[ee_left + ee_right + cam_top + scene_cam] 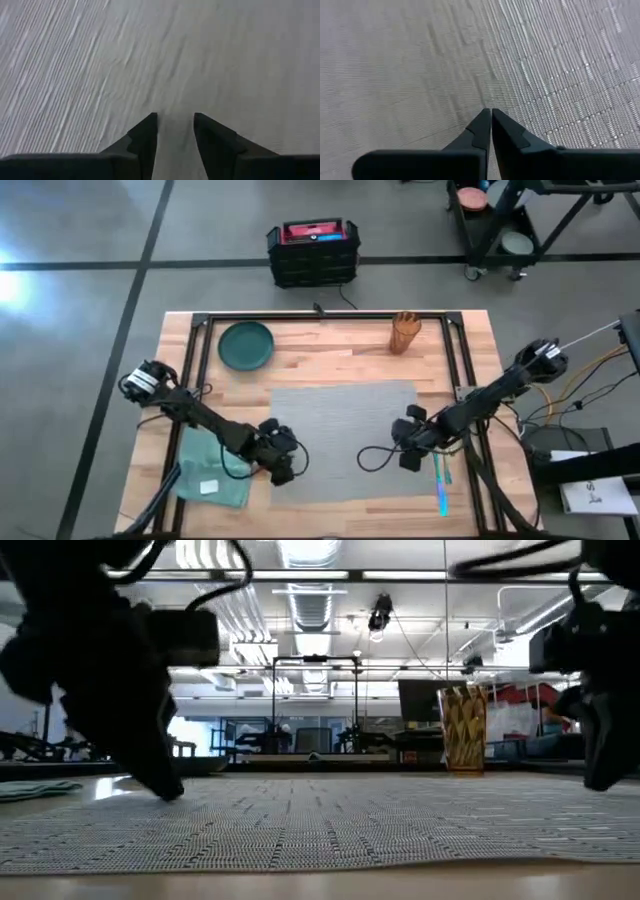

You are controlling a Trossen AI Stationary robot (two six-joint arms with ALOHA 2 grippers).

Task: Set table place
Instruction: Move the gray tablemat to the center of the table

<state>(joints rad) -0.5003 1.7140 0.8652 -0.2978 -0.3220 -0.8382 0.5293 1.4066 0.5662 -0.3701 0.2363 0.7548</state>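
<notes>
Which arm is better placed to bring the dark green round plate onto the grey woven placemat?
Left, probably. The dark green round plate lies at the far left of the table, on the left arm's side. The left claw, open, hovers over the grey woven placemat; the right claw, shut, is farther away.

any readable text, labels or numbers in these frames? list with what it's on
None readable.
White tag on the teal napkin: too small to tell if printed.
White sheet right of the table: marks too blurred to read.
Red-topped black crate on the floor: no legible label.
</notes>
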